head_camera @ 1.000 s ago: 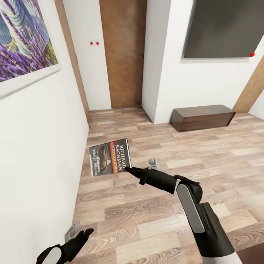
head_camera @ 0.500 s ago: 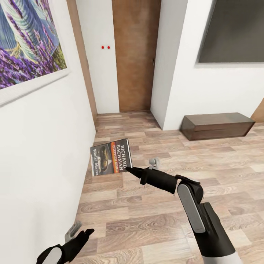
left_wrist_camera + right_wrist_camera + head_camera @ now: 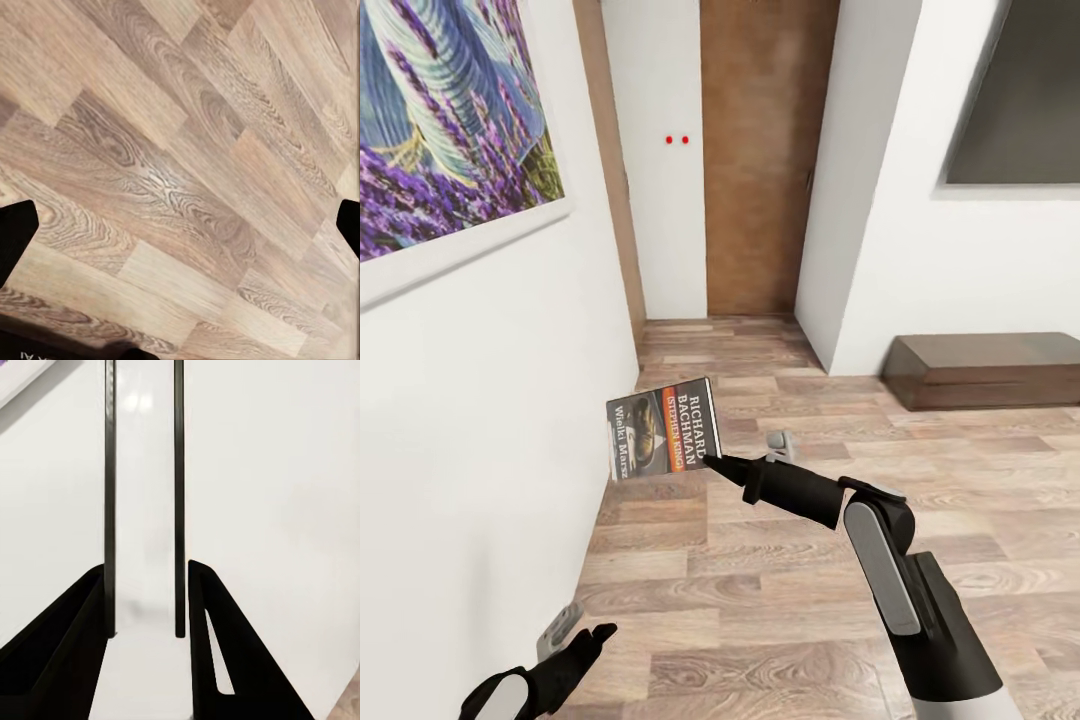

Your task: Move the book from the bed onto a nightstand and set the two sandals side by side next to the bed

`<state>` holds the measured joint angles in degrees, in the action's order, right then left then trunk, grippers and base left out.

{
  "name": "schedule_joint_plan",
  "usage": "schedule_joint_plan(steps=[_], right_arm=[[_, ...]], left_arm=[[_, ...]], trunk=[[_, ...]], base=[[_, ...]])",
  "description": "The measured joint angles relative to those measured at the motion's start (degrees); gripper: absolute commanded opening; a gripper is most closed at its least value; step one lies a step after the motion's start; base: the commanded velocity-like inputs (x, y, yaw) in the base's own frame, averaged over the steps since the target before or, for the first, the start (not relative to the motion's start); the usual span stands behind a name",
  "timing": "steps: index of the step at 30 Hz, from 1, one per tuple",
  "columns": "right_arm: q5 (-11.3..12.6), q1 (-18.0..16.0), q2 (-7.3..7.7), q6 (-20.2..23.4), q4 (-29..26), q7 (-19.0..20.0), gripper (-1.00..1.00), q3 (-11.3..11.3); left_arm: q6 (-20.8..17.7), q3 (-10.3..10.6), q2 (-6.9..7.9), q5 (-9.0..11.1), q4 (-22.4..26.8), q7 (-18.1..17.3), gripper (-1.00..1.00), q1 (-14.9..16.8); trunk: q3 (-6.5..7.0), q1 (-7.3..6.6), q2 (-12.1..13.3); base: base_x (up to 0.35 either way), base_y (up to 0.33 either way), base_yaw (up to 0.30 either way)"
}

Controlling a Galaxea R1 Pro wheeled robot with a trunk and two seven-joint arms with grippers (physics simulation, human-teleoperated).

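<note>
Book [image 3: 663,428] is off the bed — pinched by its edge in the right gripper [image 3: 710,460], carried over the floor [image 3: 810,560]. Left gripper [image 3: 575,640] hangs wide, empty. Nightstand drop and sandals not done.

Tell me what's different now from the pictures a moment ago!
The camera turned, so the whole room slid to the right in the head view: the brown door, the low dark cabinet and the purple painting all shifted. Nothing was picked up or let go. The right end effector still grips the book by its edge at the same spot in view, and the left end effector stays low and empty.
</note>
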<state>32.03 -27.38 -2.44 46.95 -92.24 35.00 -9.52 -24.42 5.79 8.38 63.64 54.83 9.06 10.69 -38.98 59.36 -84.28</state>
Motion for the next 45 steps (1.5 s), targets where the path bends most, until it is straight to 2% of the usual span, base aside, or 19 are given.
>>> schedule_joint_plan(steps=[8, 13, 21, 24, 38, 45], right_arm=[[0.0, 0.0, -0.02, 0.0, 0.0, 0.0, -1.0, 0.1], [0.0, 0.1, -0.25, 0.0, 0.0, -0.2, -1.0, 0.5], [0.3, 0.1, -0.46, 0.3, 0.0, -0.5, -1.0, 1.4], [0.4, 0.1, -0.5, 0.6, 0.0, -0.6, -1.0, 2.7], [0.5, 0.0, -0.43, 0.9, 0.0, -0.6, -1.0, 3.6], [0.6, 0.1, -0.47, 0.9, 0.0, -0.6, -1.0, 5.5]], left_arm=[[0.0, 0.0, 0.02, 0.0, 0.0, 0.0, 1.0, 0.0], [0.1, 0.0, 0.0, 0.0, 0.0, 0.0, 1.0, 0.0], [0.1, 0.1, -0.01, 0.0, 0.1, 0.0, 1.0, 0.0], [0.1, 0.1, -0.01, 0.0, 0.1, 0.0, 1.0, 0.0], [0.1, 0.1, -0.03, 0.0, 0.1, 0.1, 1.0, 0.0], [0.2, 0.1, -0.07, 0.0, 0.1, 0.1, 1.0, 0.0]], trunk=[[0.59, 0.0, 0.0], [0.7, 0.0, 0.0], [0.82, 0.0, 0.0], [0.95, 0.0, 0.0], [1.6, 0.0, 0.0], [1.94, 0.0, 0.0]], base=[[0.329, -0.004, 0.153], [0.33, 0.0, -0.037], [0.329, -0.071, -0.243], [0.33, -0.091, -0.26], [0.329, -0.096, -0.262], [0.329, -0.099, -0.262]])
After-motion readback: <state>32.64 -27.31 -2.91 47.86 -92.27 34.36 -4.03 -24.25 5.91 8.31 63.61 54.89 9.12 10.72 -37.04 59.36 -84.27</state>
